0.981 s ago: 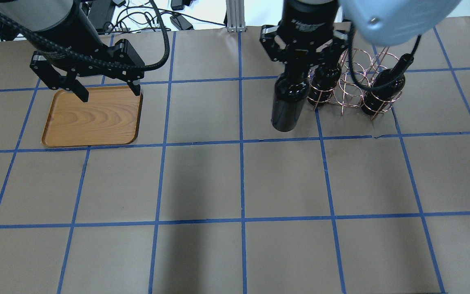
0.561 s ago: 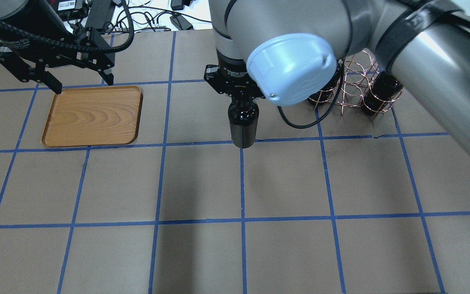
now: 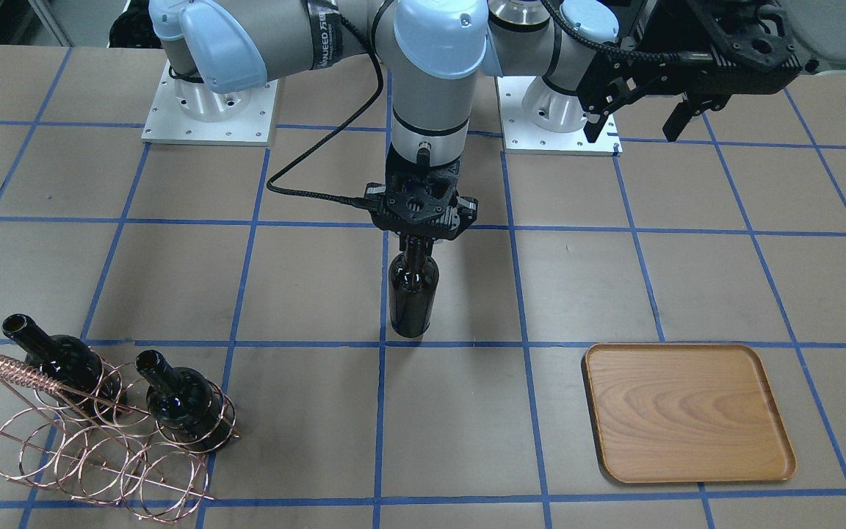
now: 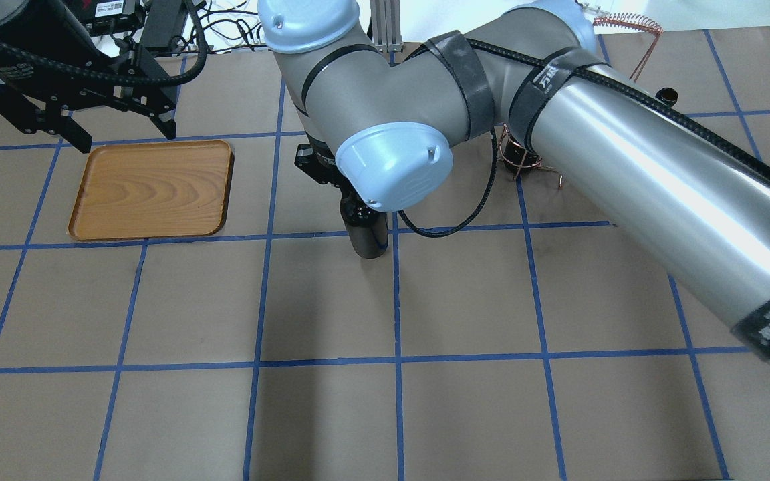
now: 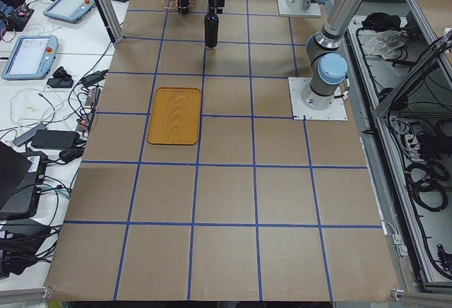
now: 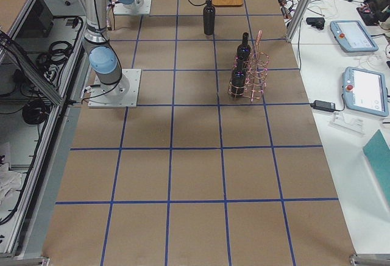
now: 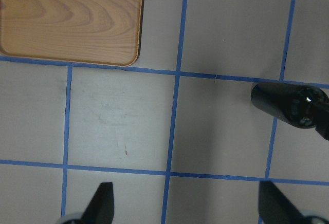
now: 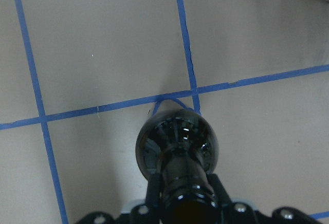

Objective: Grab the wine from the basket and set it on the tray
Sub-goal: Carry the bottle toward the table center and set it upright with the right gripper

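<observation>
My right gripper is shut on the neck of a near-black wine bottle and holds it upright over a tape crossing at mid table. I cannot tell whether its base touches the table. The right wrist view looks down on the bottle. In the overhead view the bottle sticks out below my right arm. The wooden tray lies bare at the left. My left gripper is open and empty just behind the tray's far edge. The copper wire basket holds two more bottles.
My right arm stretches across the overhead view and hides most of the basket there. Blue tape lines grid the brown table. Tablets and cables lie on a bench along the table's far side.
My right arm has carried the bottle from beside the basket leftward to mid table. My left gripper has drawn back from over the tray's far edge, still open.
</observation>
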You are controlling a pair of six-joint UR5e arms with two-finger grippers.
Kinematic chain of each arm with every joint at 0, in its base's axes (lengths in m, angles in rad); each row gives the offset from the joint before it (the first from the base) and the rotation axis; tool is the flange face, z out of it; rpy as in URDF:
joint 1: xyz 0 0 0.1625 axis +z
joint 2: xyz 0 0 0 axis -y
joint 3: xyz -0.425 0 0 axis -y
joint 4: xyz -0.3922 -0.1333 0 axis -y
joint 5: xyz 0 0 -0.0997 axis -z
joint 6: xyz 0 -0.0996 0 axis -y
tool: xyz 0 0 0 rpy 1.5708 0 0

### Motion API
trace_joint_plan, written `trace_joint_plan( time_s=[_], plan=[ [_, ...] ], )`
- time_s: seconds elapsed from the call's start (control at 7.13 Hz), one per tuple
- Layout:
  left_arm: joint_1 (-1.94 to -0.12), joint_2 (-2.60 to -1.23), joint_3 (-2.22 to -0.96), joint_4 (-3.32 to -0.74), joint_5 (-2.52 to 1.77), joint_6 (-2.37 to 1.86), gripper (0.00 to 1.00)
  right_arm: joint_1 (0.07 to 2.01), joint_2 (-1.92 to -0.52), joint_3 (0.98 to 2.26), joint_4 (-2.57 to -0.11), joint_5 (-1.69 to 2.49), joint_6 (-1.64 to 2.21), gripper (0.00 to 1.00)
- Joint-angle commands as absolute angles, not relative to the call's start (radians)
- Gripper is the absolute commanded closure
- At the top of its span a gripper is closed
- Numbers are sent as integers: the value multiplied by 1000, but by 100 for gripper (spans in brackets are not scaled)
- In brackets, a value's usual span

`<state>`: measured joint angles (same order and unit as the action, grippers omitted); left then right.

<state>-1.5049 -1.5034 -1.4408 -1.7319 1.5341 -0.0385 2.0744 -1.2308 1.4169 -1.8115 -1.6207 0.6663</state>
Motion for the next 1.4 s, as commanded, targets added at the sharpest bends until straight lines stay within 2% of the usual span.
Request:
trace_joint_plan(
  time_s=[0.0,0.14,0.42,0.84,0.98,1.26],
  plan=[
    [-1505,-1503,-1443,-1732,1534,-38,0,2075,-1224,1424,-1809,-1609,652,22],
    [-1505,-1499,-1448,-1732,1534,-38,0,2074,-1226,1424,-1809,-1624,622,0],
    [-1506,-1493,-1451,-1735,1537,-38,0,2034,-1241,1396,-1804,-1609,591,0],
    [-1517,-1509,-1479,-1702,1528,-122,0,1762,-1359,1376,-1677,-1608,327,0],
    [-1554,-1526,-1483,-1680,1534,-159,0,1679,-1406,1379,-1611,-1608,230,0],
    [-1678,-1584,-1503,-1590,1536,-286,0,1640,-1526,1413,-1528,-1627,136,0]
  ],
)
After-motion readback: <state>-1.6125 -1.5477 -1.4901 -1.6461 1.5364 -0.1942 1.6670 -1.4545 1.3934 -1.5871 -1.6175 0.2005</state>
